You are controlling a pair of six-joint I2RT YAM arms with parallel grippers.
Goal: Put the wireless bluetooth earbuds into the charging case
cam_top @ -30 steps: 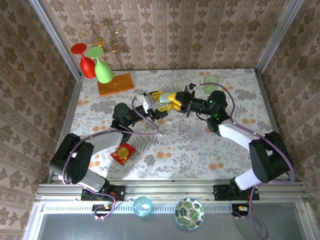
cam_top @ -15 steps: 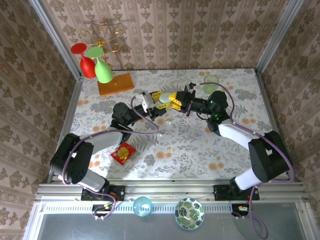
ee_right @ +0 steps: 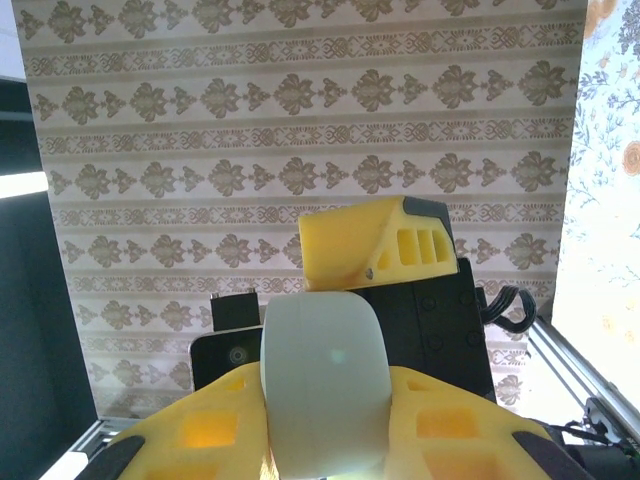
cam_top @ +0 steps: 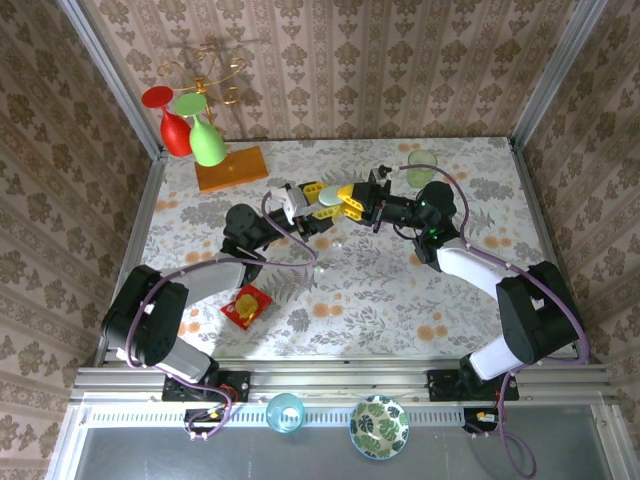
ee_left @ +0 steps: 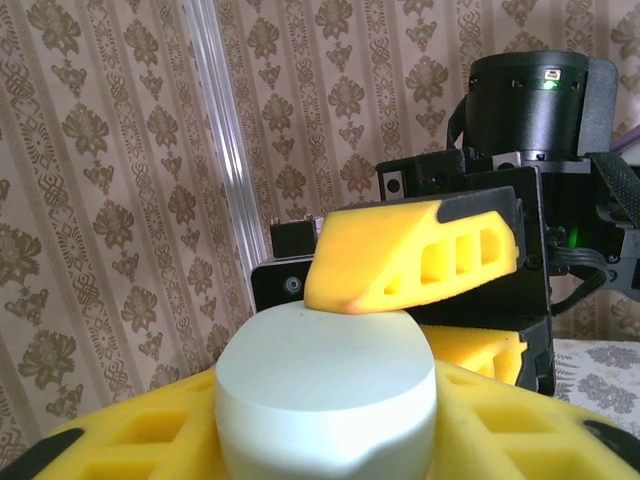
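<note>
Whitish oval case (ee_left: 326, 385), held up off the bench (cam_top: 400, 290) at mid-field, between both tools meeting nose to nose.

Right tool (cam_top: 347, 199): pinching the case. Its wrist view shows yellow fingers (ee_right: 470, 425) tight on either side.

Left tool (cam_top: 319, 199): fingers flank the same case closely from the opposite end. Pressing or merely cradling, cannot tell. In the left wrist view one right-tool finger lies on the case's top edge, touching.

Earbud (cam_top: 338, 243): tiny pale speck on the bench, just on the near side of the tools and apart from the case. Too small to tell more.

Pale green object (cam_top: 422, 162): far right of the bench, beyond the right arm.

Red-and-yellow packet (cam_top: 246, 306): near left, beside the left arm.

Rack (cam_top: 200, 130): far-left corner, with red and green glasses hanging from it.
</note>
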